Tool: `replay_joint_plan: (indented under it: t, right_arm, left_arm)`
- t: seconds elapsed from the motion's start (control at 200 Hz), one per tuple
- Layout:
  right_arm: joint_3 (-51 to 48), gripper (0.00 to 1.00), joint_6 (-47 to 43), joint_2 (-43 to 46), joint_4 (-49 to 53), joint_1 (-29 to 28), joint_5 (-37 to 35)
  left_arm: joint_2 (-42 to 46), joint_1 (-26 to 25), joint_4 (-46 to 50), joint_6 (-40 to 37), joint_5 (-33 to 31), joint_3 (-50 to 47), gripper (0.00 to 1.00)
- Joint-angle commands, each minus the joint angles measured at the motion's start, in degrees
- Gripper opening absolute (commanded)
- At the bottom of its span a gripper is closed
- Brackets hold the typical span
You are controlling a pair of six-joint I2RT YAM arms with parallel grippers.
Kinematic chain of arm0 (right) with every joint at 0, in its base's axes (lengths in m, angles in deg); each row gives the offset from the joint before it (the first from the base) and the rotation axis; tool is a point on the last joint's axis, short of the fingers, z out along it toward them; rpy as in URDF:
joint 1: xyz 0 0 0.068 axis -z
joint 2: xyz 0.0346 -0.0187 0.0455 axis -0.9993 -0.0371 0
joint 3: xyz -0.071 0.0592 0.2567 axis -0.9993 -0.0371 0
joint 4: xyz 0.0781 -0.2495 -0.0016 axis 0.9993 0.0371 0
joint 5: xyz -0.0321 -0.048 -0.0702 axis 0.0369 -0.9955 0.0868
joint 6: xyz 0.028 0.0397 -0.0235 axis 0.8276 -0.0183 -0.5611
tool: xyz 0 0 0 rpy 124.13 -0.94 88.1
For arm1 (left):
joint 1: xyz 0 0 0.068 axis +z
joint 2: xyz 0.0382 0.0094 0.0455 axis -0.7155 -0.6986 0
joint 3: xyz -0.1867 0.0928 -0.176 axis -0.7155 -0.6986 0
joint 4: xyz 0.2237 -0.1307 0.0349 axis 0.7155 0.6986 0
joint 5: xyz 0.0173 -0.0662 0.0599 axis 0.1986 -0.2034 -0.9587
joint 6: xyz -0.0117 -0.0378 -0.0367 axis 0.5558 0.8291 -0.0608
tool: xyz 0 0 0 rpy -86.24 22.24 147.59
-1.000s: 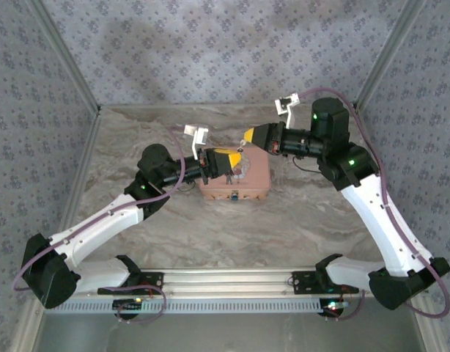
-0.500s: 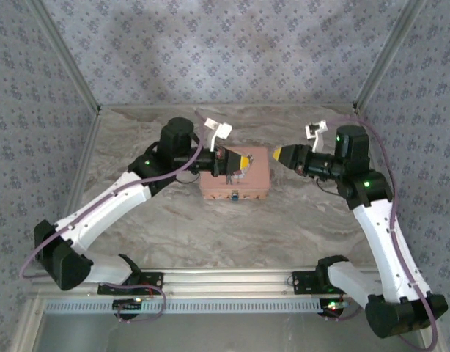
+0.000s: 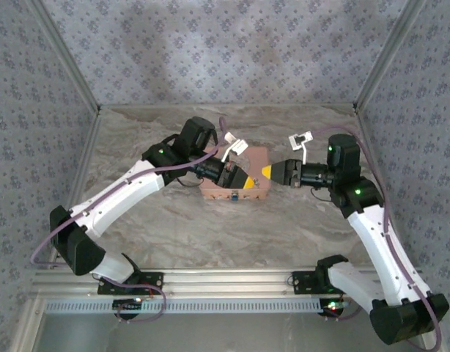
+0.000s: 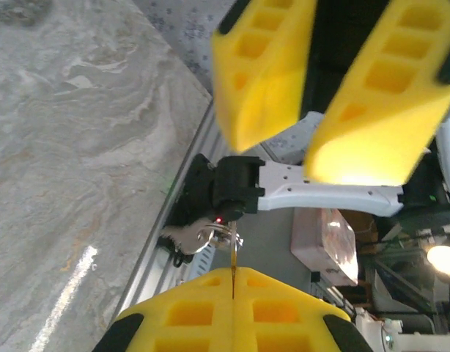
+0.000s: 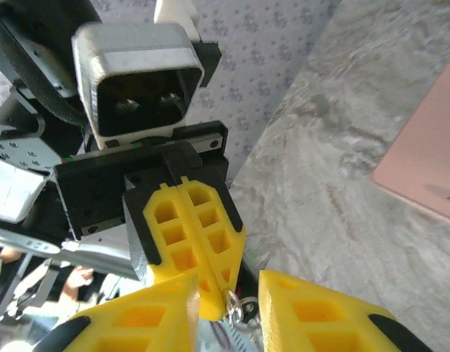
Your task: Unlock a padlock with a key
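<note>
My left gripper (image 3: pixel 248 180) hovers over the pink tin (image 3: pixel 256 158), shut on the key (image 4: pixel 232 270). The key is a thin dark sliver sticking out between my closed yellow fingertips, with a small metal ring (image 4: pixel 219 236) hanging from it. My right gripper (image 3: pixel 264 172) faces the left one tip to tip and is open. In the right wrist view its fingers (image 5: pixel 319 314) stand on either side of the left gripper's shut fingers (image 5: pixel 188 227) and the ring (image 5: pixel 233 302). The blue-teal padlock (image 3: pixel 233 196) shows as a tiny spot at the tin's near edge.
The marbled table (image 3: pixel 232 235) stretches around the tin, enclosed by patterned walls (image 3: pixel 210 51) on three sides. An aluminium rail (image 3: pixel 225 282) with both arm bases runs along the near edge.
My left gripper has swung right and nearer across the tin. My right gripper pulled back, then came in low to the left, so the two tips now nearly meet.
</note>
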Motion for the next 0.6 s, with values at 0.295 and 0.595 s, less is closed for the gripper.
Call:
replay_joint_plan:
  t: [0.295,0.595]
  right_arm:
    - [-0.85,0.2,-4.13,-0.27,-0.68,-3.18,4.16]
    - [-0.82,0.11,-5.33,-0.63,0.5,-4.68,5.15]
  left_arm:
    - [-0.42,-1.0,2.09,-2.79,3.25,2.94,0.0]
    - [-0.39,-0.97,2.33,-3.06,3.25,3.21,0.0]
